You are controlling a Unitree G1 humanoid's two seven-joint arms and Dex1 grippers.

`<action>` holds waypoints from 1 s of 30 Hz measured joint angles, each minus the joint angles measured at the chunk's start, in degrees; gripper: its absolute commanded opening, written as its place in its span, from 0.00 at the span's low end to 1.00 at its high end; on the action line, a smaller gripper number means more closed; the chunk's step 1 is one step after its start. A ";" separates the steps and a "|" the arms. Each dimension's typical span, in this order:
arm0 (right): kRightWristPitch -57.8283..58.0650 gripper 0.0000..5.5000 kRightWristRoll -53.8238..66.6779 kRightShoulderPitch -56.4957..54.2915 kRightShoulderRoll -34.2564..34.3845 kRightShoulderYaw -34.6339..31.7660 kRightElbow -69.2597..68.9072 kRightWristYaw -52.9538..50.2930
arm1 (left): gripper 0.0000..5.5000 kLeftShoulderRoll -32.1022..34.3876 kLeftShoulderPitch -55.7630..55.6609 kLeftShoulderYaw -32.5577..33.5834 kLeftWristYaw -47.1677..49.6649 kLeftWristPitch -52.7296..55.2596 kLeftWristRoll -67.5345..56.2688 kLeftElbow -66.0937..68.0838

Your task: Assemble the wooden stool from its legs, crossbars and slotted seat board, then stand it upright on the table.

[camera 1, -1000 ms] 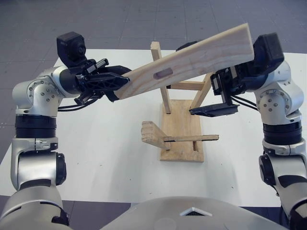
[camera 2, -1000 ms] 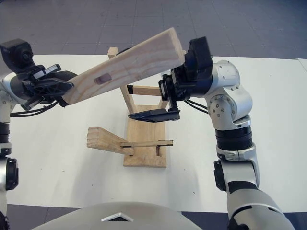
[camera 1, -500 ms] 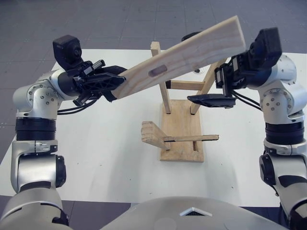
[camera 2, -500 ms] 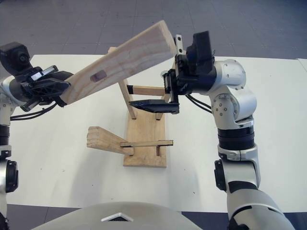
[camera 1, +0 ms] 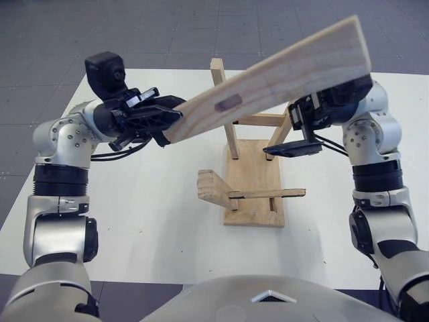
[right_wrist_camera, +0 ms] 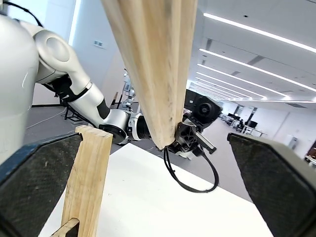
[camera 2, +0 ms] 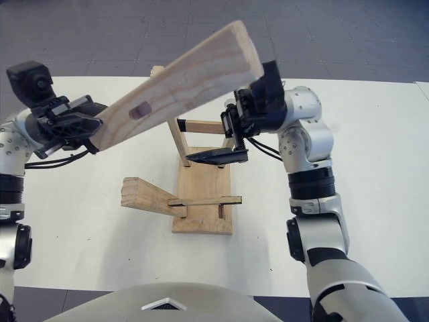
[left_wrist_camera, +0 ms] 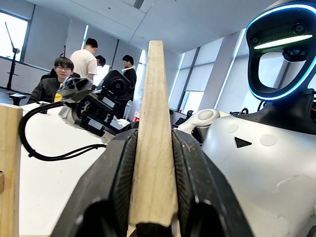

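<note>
Lowered the right wrist, swung the slotted plank (camera 1: 268,84) rightward. Grips one end tight in the left jaws; holds the right jaws wide apart, empty, beneath its raised end. Below both jaws on the desk (camera 1: 147,221), has seat board (camera 1: 255,168) carrying two legs (camera 1: 231,141) and crossbar (camera 1: 258,121), plus another leg (camera 1: 213,188) standing, seemingly seated. Roughly half built; not yet stood upright.

No lettering, number, label or sign can be read anywhere, neither on the long pale wooden board (camera 1: 268,84) nor on the white rectangular table (camera 1: 147,201).
</note>
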 measured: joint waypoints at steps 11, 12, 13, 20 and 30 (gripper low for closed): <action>-14.04 1.00 -3.25 -2.78 3.12 2.90 3.16 0.74 | 0.18 -1.63 -0.70 -6.40 0.00 -1.74 0.09 1.74; -14.07 0.95 -3.14 -2.84 3.55 2.82 2.93 0.73 | 0.18 -1.65 -0.70 -6.91 0.00 -1.99 0.22 1.87; -13.92 0.93 -2.81 -2.85 3.81 2.78 2.61 0.72 | 0.18 -1.65 -0.70 -7.40 0.00 -2.22 0.29 1.97; -10.89 0.68 -1.60 -2.88 4.55 3.02 0.87 0.72 | 0.18 -1.67 -0.70 -8.58 -0.01 -3.00 0.05 2.19; -8.45 0.40 -1.39 -2.88 4.42 5.16 -0.51 1.09 | 0.18 -1.67 -0.70 -9.29 -0.02 -3.71 -0.89 2.33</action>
